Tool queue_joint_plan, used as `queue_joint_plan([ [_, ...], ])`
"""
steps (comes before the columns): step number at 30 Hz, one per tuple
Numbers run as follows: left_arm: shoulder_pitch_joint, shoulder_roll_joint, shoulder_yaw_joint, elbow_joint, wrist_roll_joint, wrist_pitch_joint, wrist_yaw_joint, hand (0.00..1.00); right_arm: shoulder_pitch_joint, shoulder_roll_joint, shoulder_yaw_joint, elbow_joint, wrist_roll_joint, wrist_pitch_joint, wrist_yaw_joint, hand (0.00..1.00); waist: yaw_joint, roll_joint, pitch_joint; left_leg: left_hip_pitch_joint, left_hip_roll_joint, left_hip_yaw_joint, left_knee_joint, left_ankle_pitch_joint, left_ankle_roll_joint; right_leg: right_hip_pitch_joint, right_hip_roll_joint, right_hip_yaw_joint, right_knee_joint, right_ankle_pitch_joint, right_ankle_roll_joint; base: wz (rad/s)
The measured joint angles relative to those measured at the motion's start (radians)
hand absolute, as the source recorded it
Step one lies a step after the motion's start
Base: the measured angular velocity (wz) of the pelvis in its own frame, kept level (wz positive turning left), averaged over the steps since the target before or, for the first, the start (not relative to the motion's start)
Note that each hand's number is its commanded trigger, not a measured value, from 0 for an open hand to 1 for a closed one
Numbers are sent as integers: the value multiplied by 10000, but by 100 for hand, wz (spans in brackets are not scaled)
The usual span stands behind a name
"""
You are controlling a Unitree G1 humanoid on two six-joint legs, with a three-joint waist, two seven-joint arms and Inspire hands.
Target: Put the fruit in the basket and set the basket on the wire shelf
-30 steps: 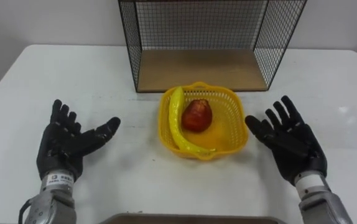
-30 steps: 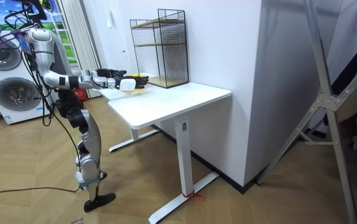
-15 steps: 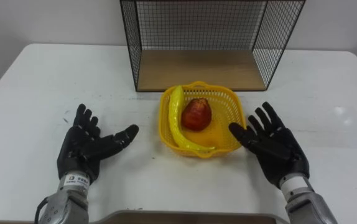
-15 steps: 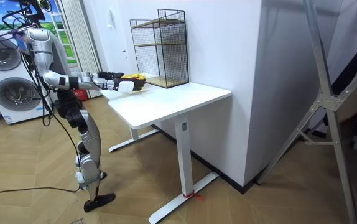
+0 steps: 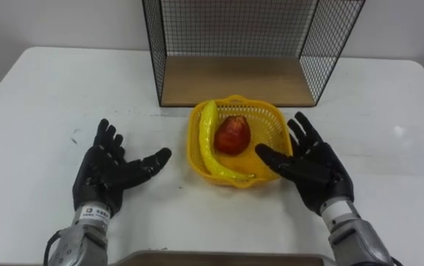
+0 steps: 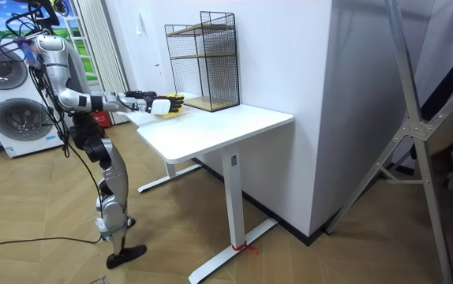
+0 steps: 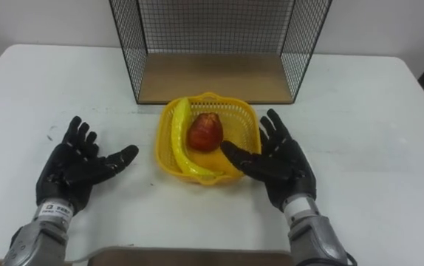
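White table [image 5: 49,96]: a yellow plastic basket [image 5: 277,131] stands on it at mid-depth, directly in front of the open face of the black wire shelf [image 5: 234,37] and apart from the shelf's wooden base board [image 5: 234,80]. Contents of the basket: one red apple [image 5: 232,135] near its middle and one yellow banana [image 5: 210,144] lying along its left side, the blunt end up at the far rim and the stem end curving across the near rim. Both fruit sit inside the basket; the basket is on the table, not on the shelf. Left hand [image 5: 108,174]: palm turned up and inward, fingers straight and spread, holding nothing, placed to the left of the basket with bare table between its thumb tip and the basket's rim. Right hand [image 5: 312,166]: palm facing the basket, fingers straight and fanned, nothing held; it is close against the basket's right side, and its thumb reaches over the near right rim, though actual contact cannot be confirmed. The two hands flank the basket, the right one much nearer than the left. Room view: the robot stands upright at the table's end on the room view's left, both arms stretched forward over the tabletop, with the two-tier shelf at the far side of the table against the wall and washing machines [image 6: 13,118] behind the robot
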Motion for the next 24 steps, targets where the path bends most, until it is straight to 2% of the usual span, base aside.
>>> queue_joint_plan([
  [2, -48, 1, -378, 1, -6, 6, -196, 0, 0, 0, 55, 7, 1, 0, 45, 0, -27, 51, 21, -47, 4, 3, 12, 0, 0, -43, 1, -1, 16, 3, -4, 0],
  [6, -88, -17, -971, 17, -21, 48, -664, 0, -9, -9, 194, 16, 26, 0, 168, 0, -148, 125, 16, -119, 37, 9, 19, -1, -3, -111, 28, -11, 33, 19, -29, 0],
  [11, -145, -65, -1242, 15, -23, 75, -802, 0, -245, -7, 226, 247, -1, 0, 161, 0, -185, 172, 9, -127, 44, 91, 2, -1, -3, -182, 30, 64, 44, 20, -30, -4],
  [17, -175, 67, -1504, -8, -151, 59, -957, 0, -396, 2, 679, 252, 52, -34, 161, 0, -201, 130, 22, -93, 42, 142, -7, 0, -2, -182, 27, 105, 39, 19, -29, -2],
  [24, -232, 20, -1722, -27, -431, 59, -969, 0, -423, 15, 822, 253, 42, -95, 208, 0, -220, -21, 33, -111, 42, 143, 4, 0, -2, -183, 27, 100, 30, 19, -29, 0],
])
